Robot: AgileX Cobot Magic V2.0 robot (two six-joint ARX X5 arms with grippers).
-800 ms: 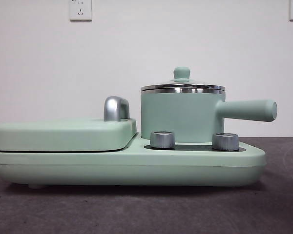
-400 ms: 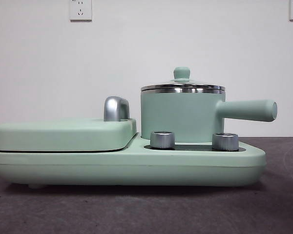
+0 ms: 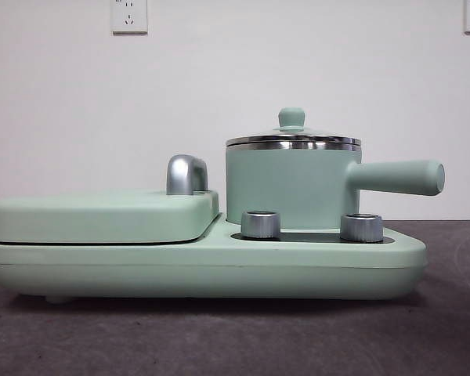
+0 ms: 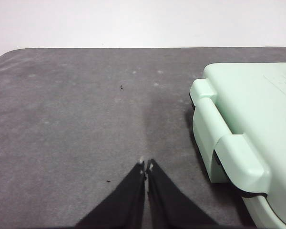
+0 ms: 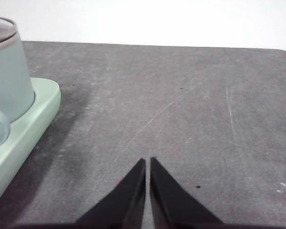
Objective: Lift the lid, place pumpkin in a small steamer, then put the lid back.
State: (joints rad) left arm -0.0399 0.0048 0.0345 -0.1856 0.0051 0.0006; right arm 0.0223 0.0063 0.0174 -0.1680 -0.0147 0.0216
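The small steamer [image 3: 290, 188], a mint-green pot with a long side handle [image 3: 399, 177], stands on the right half of a mint-green cooker base [image 3: 204, 270]. The lid [image 3: 292, 135] with its steel rim and mint-green knob sits closed on it. The pumpkin is out of view. My left gripper [image 4: 146, 165] is shut and empty over the grey table, beside the cooker's flat cover [image 4: 248, 129]. My right gripper [image 5: 148, 161] is shut and empty over the table, beside the steamer [image 5: 7, 71]. Neither gripper shows in the front view.
A wide flat mint-green cover [image 3: 102, 215] with a chrome handle [image 3: 186, 174] fills the cooker's left half. Two steel dials [image 3: 260, 224] [image 3: 361, 227] stand in front of the steamer. A white wall is behind, with the grey table [image 3: 235, 337] in front.
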